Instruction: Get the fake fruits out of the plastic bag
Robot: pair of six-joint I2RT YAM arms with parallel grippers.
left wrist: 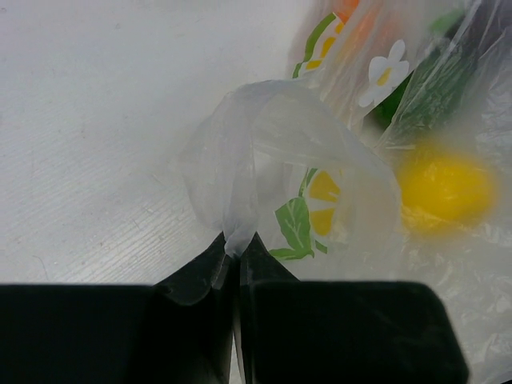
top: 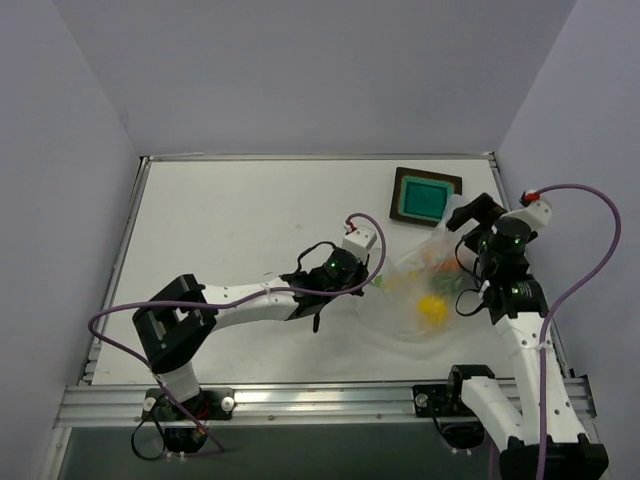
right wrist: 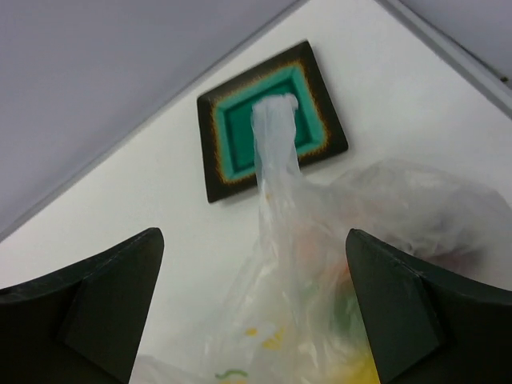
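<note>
The clear plastic bag [top: 425,290] lies crinkled at the right of the table, with the fruits inside. My left gripper [top: 367,274] is shut on a twisted fold of the bag's left edge [left wrist: 238,240]. In the left wrist view the yellow lemon [left wrist: 444,188], a green fruit [left wrist: 436,88] and an orange one [left wrist: 356,20] show blurred through the bag. The lemon [top: 432,308] also shows from above. My right gripper [top: 468,228] is open over the bag's far end, with the bag [right wrist: 320,264] between its spread fingers [right wrist: 104,308]. A dark red fruit does not show clearly.
A dark square tray with a teal inside [top: 425,196] lies just beyond the bag; in the right wrist view its rim [right wrist: 212,152] sits behind a raised twist of bag. The table's right rail [top: 520,215] runs close to the right arm.
</note>
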